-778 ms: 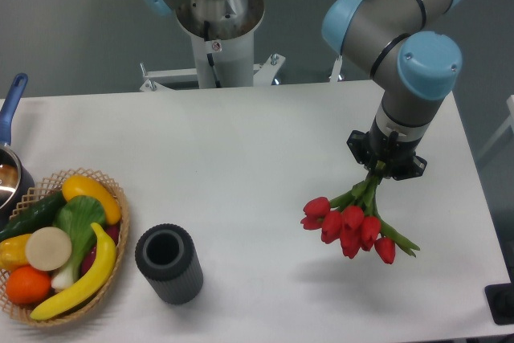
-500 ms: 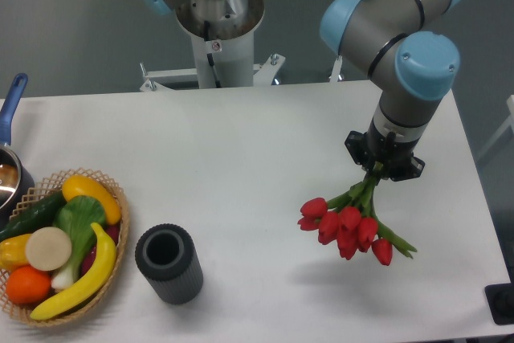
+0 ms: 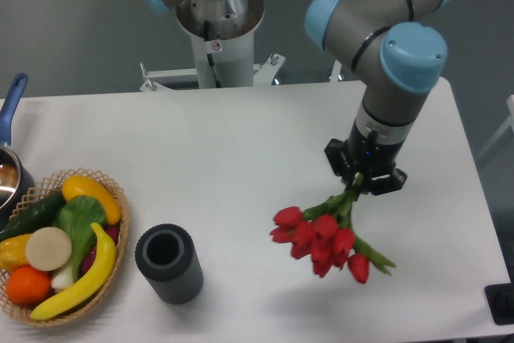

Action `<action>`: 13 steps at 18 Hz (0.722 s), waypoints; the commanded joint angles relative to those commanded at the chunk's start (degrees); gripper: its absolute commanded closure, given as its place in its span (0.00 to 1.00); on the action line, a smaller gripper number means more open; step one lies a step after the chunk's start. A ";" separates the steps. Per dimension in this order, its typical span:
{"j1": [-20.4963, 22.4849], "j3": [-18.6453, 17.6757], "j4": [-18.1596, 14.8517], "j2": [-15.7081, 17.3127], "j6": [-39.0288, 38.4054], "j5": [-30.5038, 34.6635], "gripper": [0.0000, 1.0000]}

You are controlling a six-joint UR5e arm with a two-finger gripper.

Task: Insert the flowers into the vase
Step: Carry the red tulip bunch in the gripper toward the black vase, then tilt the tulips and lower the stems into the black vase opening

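Vase [image 3: 169, 263] stands upright just right of the wicker basket [image 3: 112, 198], mouth open upward. Far to the vase's right, your gripper [image 3: 363, 180] pinches the flowers [image 3: 321, 238] by their stems, blooms hanging down-left, so you must carry them left toward the vase.

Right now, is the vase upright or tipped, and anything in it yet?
Upright and, as far as visible, empty: the vase stands with its dark open mouth up. The flowers hang from the gripper, away to its right.

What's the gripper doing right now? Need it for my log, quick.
Gripper: closed on the flowers, gripping the stems, bunch hanging above the table.
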 joint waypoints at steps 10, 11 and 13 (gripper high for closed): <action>-0.79 -0.17 7.90 -0.97 -6.76 -29.01 1.00; -0.88 -0.26 9.22 -1.05 -8.09 -29.55 1.00; -1.67 -0.09 13.78 -1.75 -12.64 -29.73 1.00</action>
